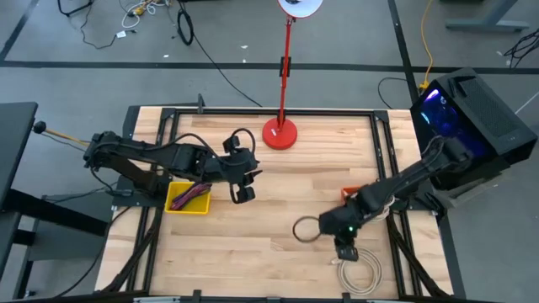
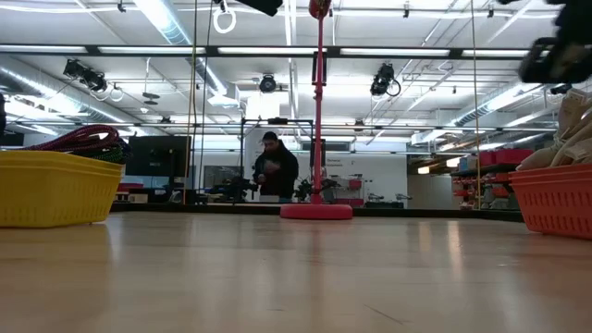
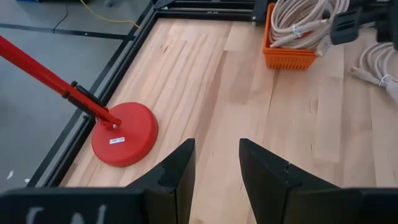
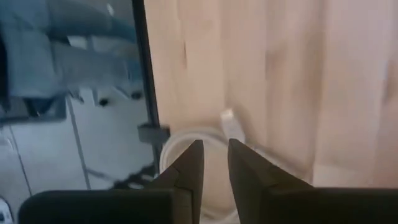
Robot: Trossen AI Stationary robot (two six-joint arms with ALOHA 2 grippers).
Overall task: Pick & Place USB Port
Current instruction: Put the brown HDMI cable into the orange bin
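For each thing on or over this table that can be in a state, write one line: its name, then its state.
Left gripper: jaws open, empty, above bare wood.
Right gripper: jaws slightly apart, empty, above the white cable.
White cable: coiled loosely on the table, not held.
Yellow basket: holds red cables.
Orange basket: holds coiled beige cables.
Red lamp stand: upright.

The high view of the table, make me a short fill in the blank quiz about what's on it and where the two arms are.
1. The lamp base near the table's far edge is coloured ____.
2. The basket below the left arm is coloured ____.
3. The right gripper hovers over a coiled white ____ near the table's front edge.
4. The left gripper, beside the yellow basket, holds ____.

Missing words: red; yellow; cable; nothing
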